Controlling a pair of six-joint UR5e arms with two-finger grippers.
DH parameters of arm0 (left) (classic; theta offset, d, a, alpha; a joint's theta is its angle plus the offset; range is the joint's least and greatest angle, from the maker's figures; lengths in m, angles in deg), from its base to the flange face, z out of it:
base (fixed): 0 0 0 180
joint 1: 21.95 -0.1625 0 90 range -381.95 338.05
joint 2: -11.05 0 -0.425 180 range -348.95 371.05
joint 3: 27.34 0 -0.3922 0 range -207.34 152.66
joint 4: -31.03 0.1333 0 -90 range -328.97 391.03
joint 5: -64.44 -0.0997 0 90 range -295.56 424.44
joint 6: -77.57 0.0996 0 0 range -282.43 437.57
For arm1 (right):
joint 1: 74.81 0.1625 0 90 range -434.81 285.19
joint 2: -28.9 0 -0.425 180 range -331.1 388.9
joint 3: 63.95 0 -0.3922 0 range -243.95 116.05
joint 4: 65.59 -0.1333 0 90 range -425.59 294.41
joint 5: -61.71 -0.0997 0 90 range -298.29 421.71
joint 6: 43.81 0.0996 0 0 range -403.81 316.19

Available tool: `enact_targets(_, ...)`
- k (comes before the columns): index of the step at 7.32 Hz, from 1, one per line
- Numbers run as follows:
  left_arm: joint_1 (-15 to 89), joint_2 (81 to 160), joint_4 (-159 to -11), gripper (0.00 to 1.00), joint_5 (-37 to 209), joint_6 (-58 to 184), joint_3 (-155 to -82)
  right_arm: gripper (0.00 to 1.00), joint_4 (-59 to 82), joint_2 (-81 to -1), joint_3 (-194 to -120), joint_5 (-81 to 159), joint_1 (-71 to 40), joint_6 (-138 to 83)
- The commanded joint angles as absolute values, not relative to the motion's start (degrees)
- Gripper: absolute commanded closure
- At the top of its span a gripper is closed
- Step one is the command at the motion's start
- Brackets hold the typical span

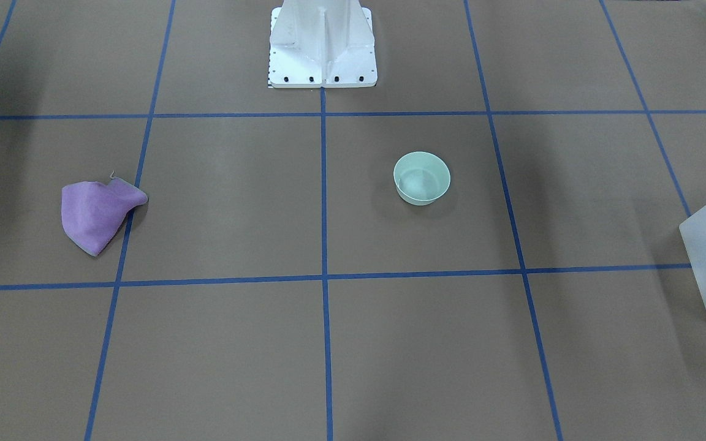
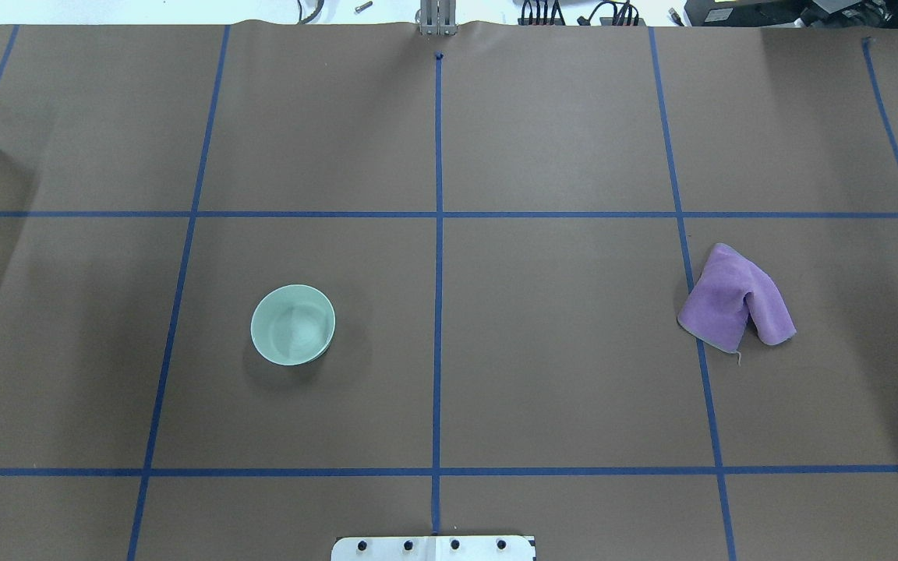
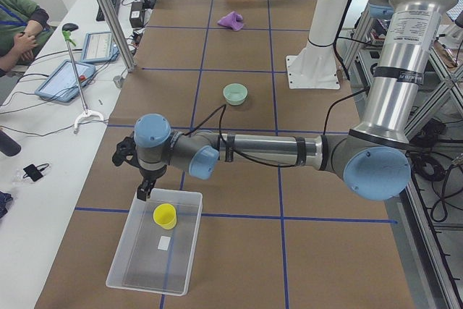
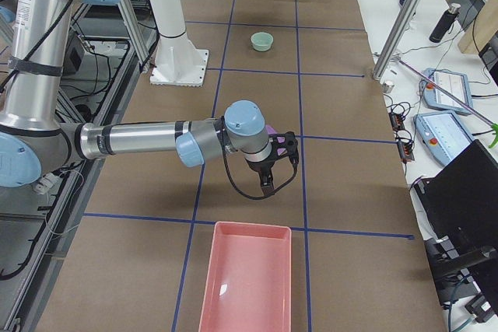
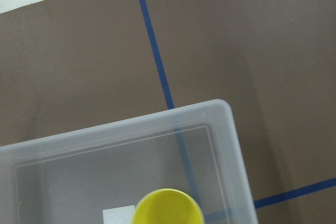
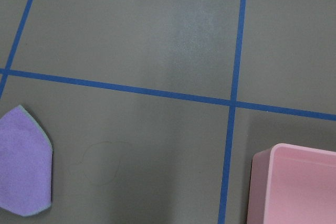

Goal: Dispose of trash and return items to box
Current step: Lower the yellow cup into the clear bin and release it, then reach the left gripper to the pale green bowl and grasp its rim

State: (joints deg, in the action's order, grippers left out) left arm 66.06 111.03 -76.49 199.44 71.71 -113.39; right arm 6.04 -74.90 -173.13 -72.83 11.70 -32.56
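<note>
Frosted-white box (image 3: 137, 269) at the table's 10 o'clock edge in the overhead view, holding the yellow cup (image 3: 165, 216) upright beside a white label (image 3: 164, 243), print too small to read. Left gripper (image 3: 144, 193) just above the box rim, cup at its 4 o'clock, apart; state of jaws impossible to tell. Mint-green bowl (image 2: 293, 325) left of centre, purple cloth (image 2: 733, 300) toward 3 o'clock. Right gripper (image 4: 266, 186) above the table, pink bin (image 4: 249, 285) at its 6 o'clock; jaws likewise impossible to judge.

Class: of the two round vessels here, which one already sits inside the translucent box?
The yellow cup; the mint-green bowl stands alone on the table.
</note>
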Motion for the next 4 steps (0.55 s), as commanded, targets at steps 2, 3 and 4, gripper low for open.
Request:
enact_targets(2,52.0,104.8,-73.5,0.01,201.2,45.2,-136.2,0.00,6.0,-74.9,-173.1,-72.9,11.5,-32.5)
enact_targets(3,43.7,104.9,-73.7,0.01,196.1,39.5,-140.2,0.00,6.0,-74.9,-173.1,-72.9,11.5,-32.5)
enact_targets(4,33.5,106.0,-73.8,0.01,188.9,32.1,-142.5,0.00,6.0,-74.9,-173.1,-72.9,11.5,-32.5)
